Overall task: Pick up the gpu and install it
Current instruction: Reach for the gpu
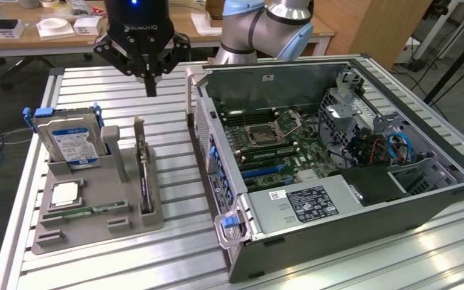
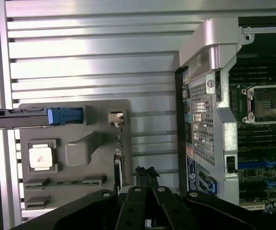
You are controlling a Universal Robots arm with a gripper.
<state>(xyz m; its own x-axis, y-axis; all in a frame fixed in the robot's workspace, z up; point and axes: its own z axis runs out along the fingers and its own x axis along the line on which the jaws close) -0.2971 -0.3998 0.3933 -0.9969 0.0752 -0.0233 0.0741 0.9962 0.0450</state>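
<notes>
The gripper [image 1: 150, 89] hangs in the upper middle of the exterior view, above the bare slats of the desk [image 1: 79, 90]. Its fingers [image 2: 146, 173] are pressed together and hold nothing. The gpu [image 1: 145, 175] stands on its long edge in a slot of the grey tray [image 1: 95, 232], at the exterior view's lower left. It is untouched, with its metal bracket end towards the gripper. In the wrist view the gpu [image 2: 118, 143] shows edge-on as a thin dark line, just beside the fingertips' line of approach.

The step in hand looks like the reach for the card. To do it well, the fingers need to part before they come down. They should straddle the card's thin top edge, not its length, and close near the middle so the card does not tip. The card sits upright in a narrow slot, so a straight upward pull seems safest. The tray post beside the card is a likely thing to knock.

Counted:
- one gpu
- one hard drive [image 1: 69, 142], upright in the tray
- one processor chip [image 1: 64, 193]
- one green memory stick [image 1: 87, 211]
- one tray
- one open computer case [image 1: 425, 199]
- one gripper with two fingers
</notes>
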